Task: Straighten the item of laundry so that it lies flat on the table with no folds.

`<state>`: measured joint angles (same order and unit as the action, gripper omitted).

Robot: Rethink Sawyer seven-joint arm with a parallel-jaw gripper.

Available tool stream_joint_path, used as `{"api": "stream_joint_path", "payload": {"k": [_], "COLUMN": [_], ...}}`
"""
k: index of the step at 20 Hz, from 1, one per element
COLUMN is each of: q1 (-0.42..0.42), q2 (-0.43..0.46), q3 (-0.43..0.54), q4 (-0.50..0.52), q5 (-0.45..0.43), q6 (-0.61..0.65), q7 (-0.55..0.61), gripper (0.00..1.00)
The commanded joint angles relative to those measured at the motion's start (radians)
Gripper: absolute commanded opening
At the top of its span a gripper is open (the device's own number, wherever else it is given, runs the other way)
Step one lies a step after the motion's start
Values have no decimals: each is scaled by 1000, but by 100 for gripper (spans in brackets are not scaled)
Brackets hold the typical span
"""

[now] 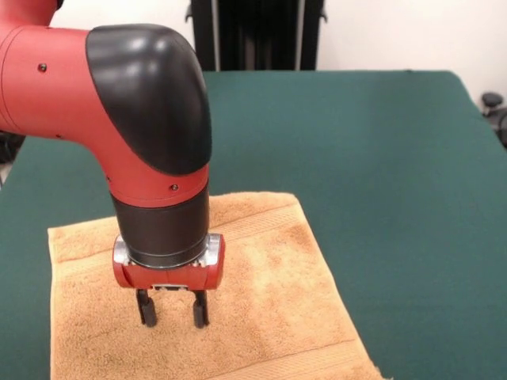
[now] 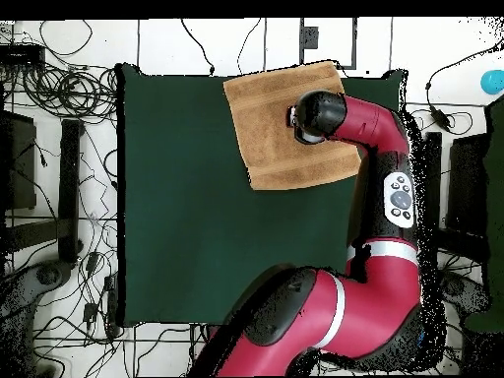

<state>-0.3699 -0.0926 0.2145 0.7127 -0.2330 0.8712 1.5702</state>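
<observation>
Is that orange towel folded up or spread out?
Spread out: the towel lies flat on the table, no folds showing, though the arm hides part.

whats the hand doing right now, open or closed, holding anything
Hand: open, its two fingers apart and pointing down over the towel, holding nothing.
</observation>
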Motion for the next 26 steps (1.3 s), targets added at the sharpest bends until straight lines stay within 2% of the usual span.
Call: {"api": "stream_joint_path", "payload": {"k": [1, 3, 7, 11, 19, 26], "q1": [28, 37, 23, 12, 7, 36], "q2": [23, 34, 101, 124, 116, 139], "q3": [49, 33, 50, 72, 87, 62], "q4": [181, 170, 136, 147, 246, 200], "q5": [35, 13, 38, 76, 179, 222], "q6": [43, -3, 5, 35, 45, 93], "q7": [58, 77, 109, 124, 194, 205], "gripper": [100, 100, 100, 100, 100, 100]}}
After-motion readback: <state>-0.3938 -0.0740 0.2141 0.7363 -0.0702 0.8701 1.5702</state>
